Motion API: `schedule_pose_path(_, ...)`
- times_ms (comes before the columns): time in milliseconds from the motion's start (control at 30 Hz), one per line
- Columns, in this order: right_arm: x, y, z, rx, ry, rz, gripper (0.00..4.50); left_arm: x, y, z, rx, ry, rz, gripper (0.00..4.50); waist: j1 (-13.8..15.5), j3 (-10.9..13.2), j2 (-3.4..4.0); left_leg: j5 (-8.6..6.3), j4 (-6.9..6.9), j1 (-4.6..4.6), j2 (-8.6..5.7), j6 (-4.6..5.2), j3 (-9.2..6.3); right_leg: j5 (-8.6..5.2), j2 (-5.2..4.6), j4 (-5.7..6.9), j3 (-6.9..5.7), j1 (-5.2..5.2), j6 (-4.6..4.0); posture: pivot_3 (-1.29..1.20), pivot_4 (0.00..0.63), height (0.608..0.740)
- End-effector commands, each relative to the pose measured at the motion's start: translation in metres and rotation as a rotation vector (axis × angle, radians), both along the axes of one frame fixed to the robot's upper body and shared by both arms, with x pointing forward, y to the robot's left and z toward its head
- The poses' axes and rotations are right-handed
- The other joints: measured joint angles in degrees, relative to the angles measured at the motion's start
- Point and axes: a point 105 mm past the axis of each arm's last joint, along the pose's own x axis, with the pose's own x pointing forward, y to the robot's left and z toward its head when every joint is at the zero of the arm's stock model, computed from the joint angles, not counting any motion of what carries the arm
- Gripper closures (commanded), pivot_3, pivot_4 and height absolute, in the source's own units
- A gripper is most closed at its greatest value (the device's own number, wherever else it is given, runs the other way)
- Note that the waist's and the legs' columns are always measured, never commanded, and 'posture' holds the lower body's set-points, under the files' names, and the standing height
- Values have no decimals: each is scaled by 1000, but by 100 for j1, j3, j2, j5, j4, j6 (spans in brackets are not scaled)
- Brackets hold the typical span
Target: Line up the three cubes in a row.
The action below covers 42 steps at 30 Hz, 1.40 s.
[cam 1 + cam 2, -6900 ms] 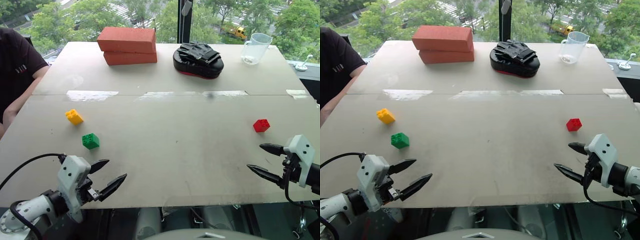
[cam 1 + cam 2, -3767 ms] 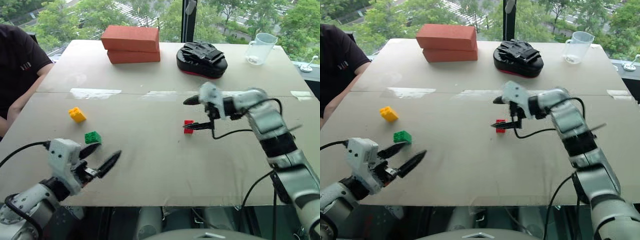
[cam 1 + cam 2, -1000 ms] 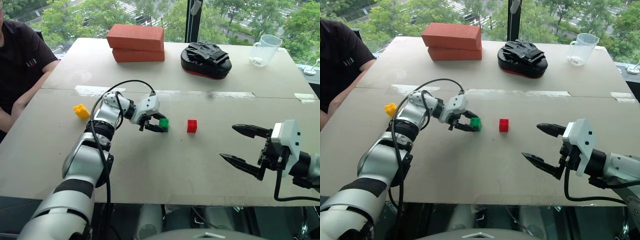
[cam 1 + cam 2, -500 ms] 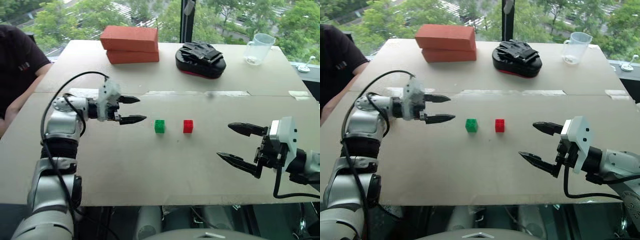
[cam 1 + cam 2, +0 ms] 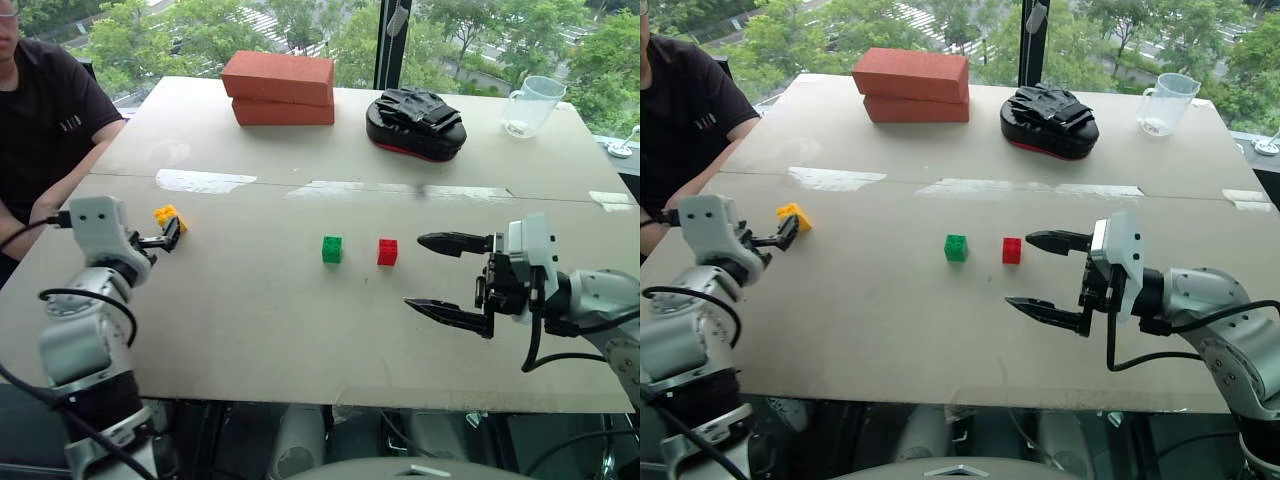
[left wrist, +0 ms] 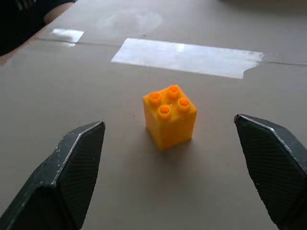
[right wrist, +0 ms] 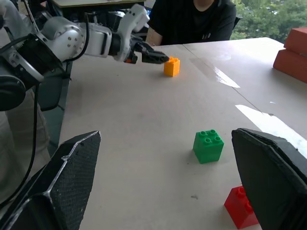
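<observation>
Two pincers are in the figure, both empty and spread wide. My left pincer [image 6: 168, 167] points at the yellow cube [image 6: 170, 116], which stands upright between the two black fingers [image 6: 72, 172] but just ahead of their tips, touching neither. A second ago this same pincer was open near the green cube [image 5: 332, 249] at mid-counter; it has since swung out toward the left edge of the counter [image 5: 300, 330] and levelled itself at the yellow one. My right pincer [image 5: 440, 280] hovers just right of the red cube [image 5: 387, 251], jaws spread, holding nothing, about where it was a second ago.

Outward from the pincers: green and red now sit near each other at mid-counter, a small gap between them, on roughly one line running left to right. Yellow lies well apart from that pair, close to the left edge. By my reading, two thirds of the row is laid; the remaining step is to advance the left pincer so its fingers flank the yellow block, close, and carry it to the left of green on the same line.

Further back lie two stacked orange bricks [image 5: 280, 88], a black padded mitt [image 5: 415, 122] and a clear cup [image 5: 527, 105]. A person in a dark shirt [image 5: 45, 120] sits at the left.
</observation>
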Motion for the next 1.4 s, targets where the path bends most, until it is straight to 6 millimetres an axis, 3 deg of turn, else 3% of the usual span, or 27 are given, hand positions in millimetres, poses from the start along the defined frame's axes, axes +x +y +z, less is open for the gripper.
schedule_pose_path(33,-2,1,8,-2,-44,28,0,7,0,19,13,-74,88,64,-11,-1,-2,0,0,1,3,0,-2,5,3,1,-2,0,-8,0,150,740)
schedule_pose_path(200,0,-1,11,-19,-53,40,0,18,11,9,6,-60,226,64,-48,0,0,-1,-3,3,5,-1,-3,6,8,3,-3,0,-8,0,150,740)
schedule_pose_path(533,1,-1,12,-62,-78,28,0,53,14,-1,23,-81,258,64,-36,0,-2,-1,-2,-2,0,-1,3,8,3,-1,-5,0,-7,0,150,740)
schedule_pose_path(633,0,-1,13,-66,-86,21,0,57,13,-4,14,-78,245,912,-42,1,-3,-1,-3,-2,2,-1,3,8,2,-1,-5,-1,-7,0,150,740)
schedule_pose_path(800,-1,-1,13,-64,-87,9,0,58,10,-2,32,-83,232,3183,-40,1,-2,-1,-4,-2,4,-2,0,7,3,1,-11,-1,-7,0,150,740)
schedule_pose_path(833,-1,-1,12,-62,-85,1,0,57,8,1,32,-90,194,3174,-41,1,-3,-1,-4,-2,4,-1,1,7,3,1,-10,-1,-7,0,150,740)
schedule_pose_path(933,-2,-2,12,-57,-82,-17,0,61,-9,12,52,-122,-13,3173,-48,1,-3,-1,-4,-2,4,-2,2,7,2,0,-9,-2,-7,0,150,740)
schedule_pose_path(1033,-3,-6,11,-47,-71,-39,0,68,-57,28,95,-164,-449,3173,-17,2,0,-1,-4,-4,5,-3,-1,6,1,1,-21,-4,-10,0,150,740)
schedule_pose_path(1133,-2,-10,8,-36,-57,-72,0,48,-107,27,70,-61,-1002,3173,-7,3,0,-1,-3,-5,3,-3,-2,3,-7,-1,-27,-3,-16,0,150,740)
schedule_pose_path(1233,-2,-16,6,-33,-47,-111,0,30,-122,17,235,55,-1351,3173,-35,4,7,-2,-3,-8,1,-2,4,-2,-10,-10,-41,-4,-25,0,150,740)
schedule_pose_path(1400,-3,-24,0,-15,-26,-179,0,38,-133,20,325,187,-1596,3173,-32,5,8,-1,-3,-12,2,-1,-2,-1,10,-10,-51,-6,-18,0,150,740)
